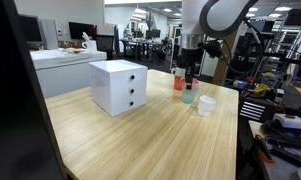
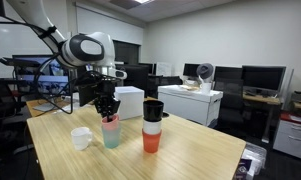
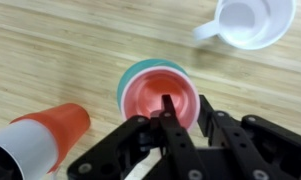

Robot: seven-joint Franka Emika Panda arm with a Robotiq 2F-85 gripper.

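A pink cup [image 3: 150,95] sits nested inside a teal cup [image 3: 125,85] on the wooden table [image 3: 50,50]. My gripper [image 3: 185,105] straddles the pink cup's right rim, one finger inside and the other outside. The jaws stand slightly apart, with a gap showing between the inner finger and the rim. In both exterior views the gripper [image 1: 190,78] [image 2: 109,112] hangs straight down onto the nested cups [image 1: 189,96] [image 2: 112,135]. A stack of orange, white and black cups [image 3: 35,140] [image 2: 152,125] stands close beside them.
A white mug [image 3: 252,20] [image 1: 206,104] [image 2: 81,138] stands on the table near the cups. A white three-drawer box [image 1: 119,86] [image 2: 129,102] sits farther along the table. Office desks, monitors and chairs surround the table.
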